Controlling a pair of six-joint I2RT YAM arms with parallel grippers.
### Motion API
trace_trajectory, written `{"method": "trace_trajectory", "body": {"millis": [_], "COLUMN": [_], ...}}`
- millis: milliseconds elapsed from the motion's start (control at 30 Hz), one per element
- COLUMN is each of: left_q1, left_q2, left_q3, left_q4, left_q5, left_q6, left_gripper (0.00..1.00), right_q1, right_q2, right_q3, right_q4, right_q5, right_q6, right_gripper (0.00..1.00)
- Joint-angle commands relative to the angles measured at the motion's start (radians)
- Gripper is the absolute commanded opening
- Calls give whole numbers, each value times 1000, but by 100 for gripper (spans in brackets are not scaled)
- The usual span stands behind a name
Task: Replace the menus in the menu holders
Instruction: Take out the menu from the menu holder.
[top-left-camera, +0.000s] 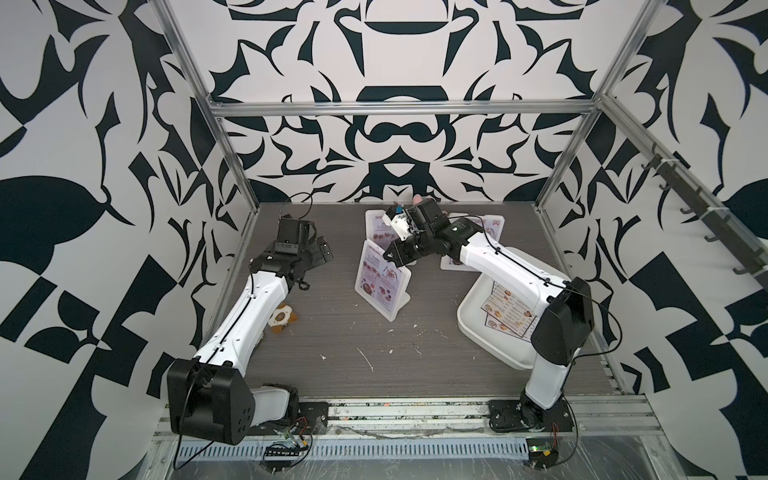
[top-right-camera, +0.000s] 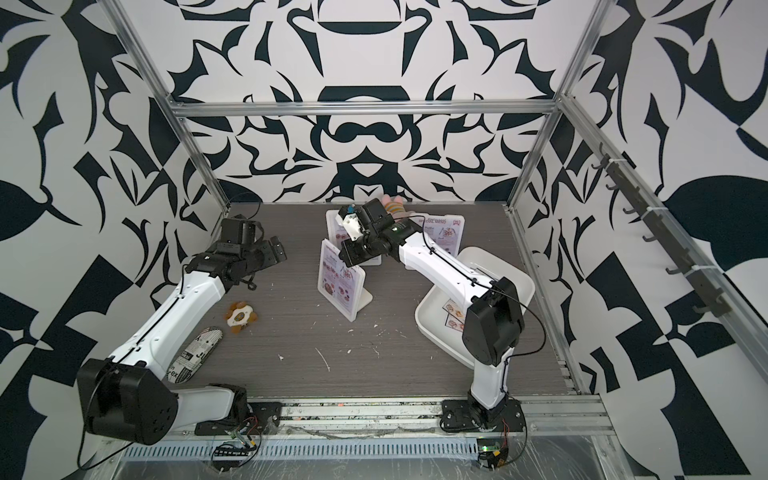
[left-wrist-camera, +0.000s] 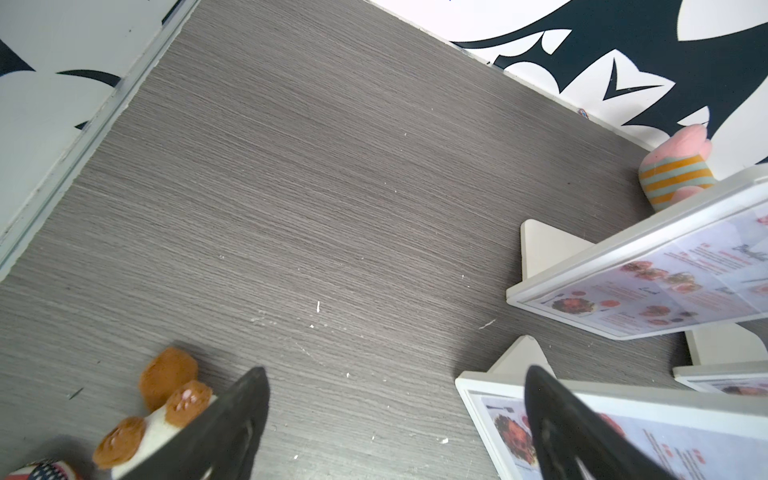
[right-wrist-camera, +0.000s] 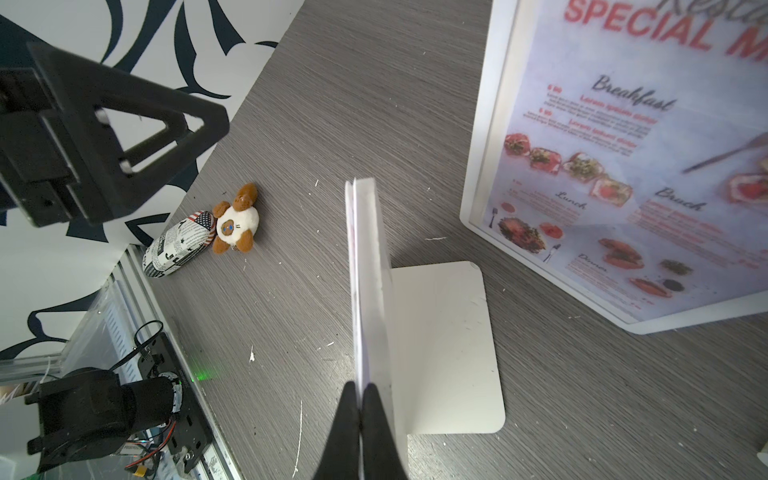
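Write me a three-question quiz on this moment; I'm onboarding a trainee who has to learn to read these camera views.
1. True or false: the left gripper is open and holds nothing.
2. Multiple choice: the right gripper is shut on A) a plush toy; B) the top edge of the pink menu in the nearest menu holder; C) nothing.
3. Fill in: the white menus lie in the ____.

Key: 1 true; 2 B; 3 tray.
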Motion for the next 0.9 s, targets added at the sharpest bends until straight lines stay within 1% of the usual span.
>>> {"method": "trace_trajectory", "body": {"millis": [0, 700, 767, 867], "left_q1": [-2, -2, -2, -2], "left_q2": [-20, -21, -21, -20], "left_q3": [24, 23, 23, 22], "left_q4": [-21, -25, -24, -23], "left_q5": [2, -3, -3, -3], "left_q6": [15, 13, 13, 13], "left_gripper": [97, 98, 97, 97], "right_q1": [-3, -3, -3, -3], "right_q2": [-42, -59, -63, -62], "right_q3": [46, 53, 54, 56], "right_q4": [30, 48, 49, 48], "right_q5": [-27, -43, -44, -42], "right_q6": [9, 24, 25, 27], "right_gripper": [0, 0, 3, 3]}}
